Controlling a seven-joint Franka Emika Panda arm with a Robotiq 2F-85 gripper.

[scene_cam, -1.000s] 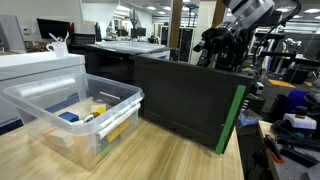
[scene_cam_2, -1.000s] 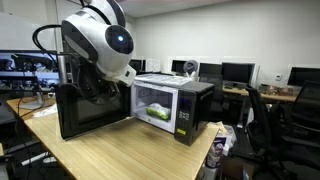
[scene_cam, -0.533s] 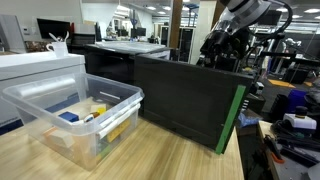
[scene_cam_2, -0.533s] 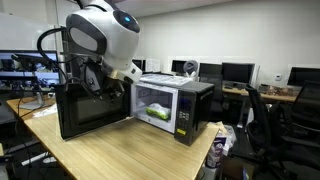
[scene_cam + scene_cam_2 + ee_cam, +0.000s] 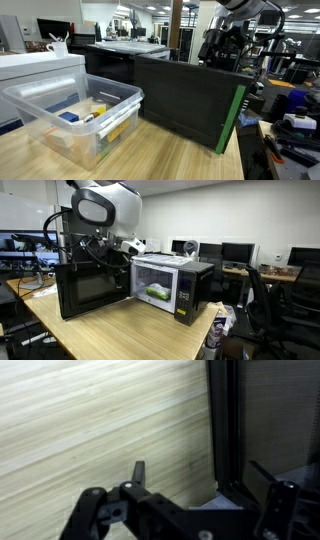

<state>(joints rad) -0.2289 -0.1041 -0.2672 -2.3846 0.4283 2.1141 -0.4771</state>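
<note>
Nearest the camera in an exterior view, the clear plastic bin [image 5: 75, 115] sits by the counter's [image 5: 160, 160] near edge with a few small items inside, well apart from your work. Behind it the microwave door [image 5: 185, 95] stands swung wide open, its black outer face and the green strip on its free edge turned toward that camera.

Your fingers [image 5: 137, 472] hover beside the door's inner face, below its top edge. The wrist view shows them spread as wide as they go with nothing between them. The door's edge runs down that view between the two fingers, over the bare wood. No contact with the door shows in any view.

Past the door, the microwave [image 5: 185, 285] stands on the counter's far side with its cavity lit and a pale green item [image 5: 155, 293] resting inside.

The door looks fully open, so I judge the door-handling step to be in hand, with the arm [image 5: 105, 205] poised beside the door rather than gripping it. Any push on it calls for dropping a finger against the free edge, away from the hinge, and following the door's arc. Reaching the cavity calls for coming clear of the door first.
</note>
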